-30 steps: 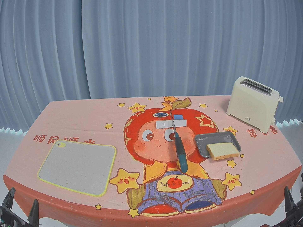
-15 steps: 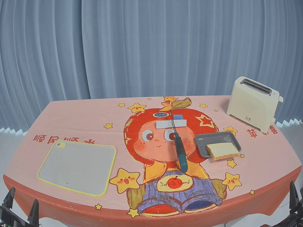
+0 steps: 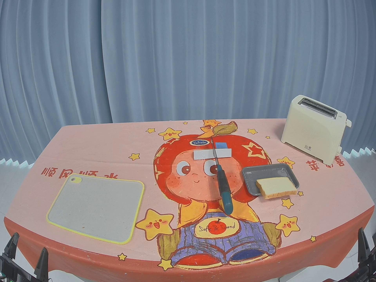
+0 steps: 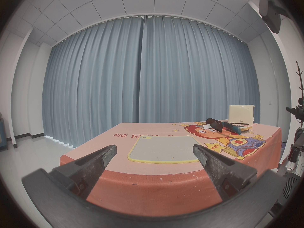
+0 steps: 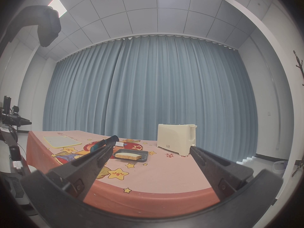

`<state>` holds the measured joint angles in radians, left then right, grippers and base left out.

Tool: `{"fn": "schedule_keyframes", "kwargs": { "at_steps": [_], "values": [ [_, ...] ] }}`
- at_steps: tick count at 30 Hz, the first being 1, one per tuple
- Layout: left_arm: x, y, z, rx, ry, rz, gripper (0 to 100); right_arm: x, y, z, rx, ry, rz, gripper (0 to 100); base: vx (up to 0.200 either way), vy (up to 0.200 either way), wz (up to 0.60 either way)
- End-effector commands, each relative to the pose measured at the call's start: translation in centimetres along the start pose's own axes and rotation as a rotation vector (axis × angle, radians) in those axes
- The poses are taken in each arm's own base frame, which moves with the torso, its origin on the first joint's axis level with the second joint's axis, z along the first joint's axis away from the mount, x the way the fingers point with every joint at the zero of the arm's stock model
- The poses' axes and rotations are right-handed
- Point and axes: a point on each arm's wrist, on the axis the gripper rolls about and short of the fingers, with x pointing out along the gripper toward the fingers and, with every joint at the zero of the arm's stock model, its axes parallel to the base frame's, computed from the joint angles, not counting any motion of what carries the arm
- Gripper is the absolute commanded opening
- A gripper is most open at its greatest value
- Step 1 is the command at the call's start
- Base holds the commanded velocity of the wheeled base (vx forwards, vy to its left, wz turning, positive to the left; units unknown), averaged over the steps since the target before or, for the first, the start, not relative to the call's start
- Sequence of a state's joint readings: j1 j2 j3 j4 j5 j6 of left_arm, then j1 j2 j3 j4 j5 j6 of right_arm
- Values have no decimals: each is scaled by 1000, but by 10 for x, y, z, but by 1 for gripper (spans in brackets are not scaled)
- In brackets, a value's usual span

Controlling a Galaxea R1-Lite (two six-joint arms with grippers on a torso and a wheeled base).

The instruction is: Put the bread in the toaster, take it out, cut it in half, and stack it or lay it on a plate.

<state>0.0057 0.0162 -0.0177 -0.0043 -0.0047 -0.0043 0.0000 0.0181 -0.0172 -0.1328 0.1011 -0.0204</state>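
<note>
A slice of bread (image 3: 276, 187) lies half on a grey tray (image 3: 258, 173) at the table's right. The cream toaster (image 3: 314, 128) stands at the far right corner, slots empty. A teal-handled knife (image 3: 224, 185) lies in the middle, its blade on a white rest (image 3: 203, 154). My left gripper (image 3: 28, 251) hangs open just off the table's front left edge, facing the cutting board (image 4: 164, 148). My right gripper (image 3: 368, 243) hangs open off the front right corner. In its wrist view the right gripper (image 5: 152, 150) faces the bread (image 5: 128, 156) and the toaster (image 5: 175, 138). Both grippers hold nothing.
A grey cutting board with a yellow rim (image 3: 96, 207) lies at the table's front left. The table carries a pink cartoon cloth (image 3: 117, 145). A blue curtain hangs behind the table.
My right gripper's fingers have shifted slightly to the right at the lower right corner. The things on the table have not moved.
</note>
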Motion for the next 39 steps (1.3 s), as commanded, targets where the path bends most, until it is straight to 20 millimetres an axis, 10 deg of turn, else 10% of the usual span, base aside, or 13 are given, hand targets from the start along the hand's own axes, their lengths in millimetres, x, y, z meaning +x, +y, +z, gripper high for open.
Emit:
{"fn": "schedule_keyframes", "kwargs": {
  "at_steps": [1,39],
  "values": [
    [0,0,-5,0,1,0,100,-1,0,-5,-6,-3,12,100,0,0,0],
    [0,0,-5,0,1,0,100,11,5,9,671,271,240,100,0,0,0]
  ]
}}
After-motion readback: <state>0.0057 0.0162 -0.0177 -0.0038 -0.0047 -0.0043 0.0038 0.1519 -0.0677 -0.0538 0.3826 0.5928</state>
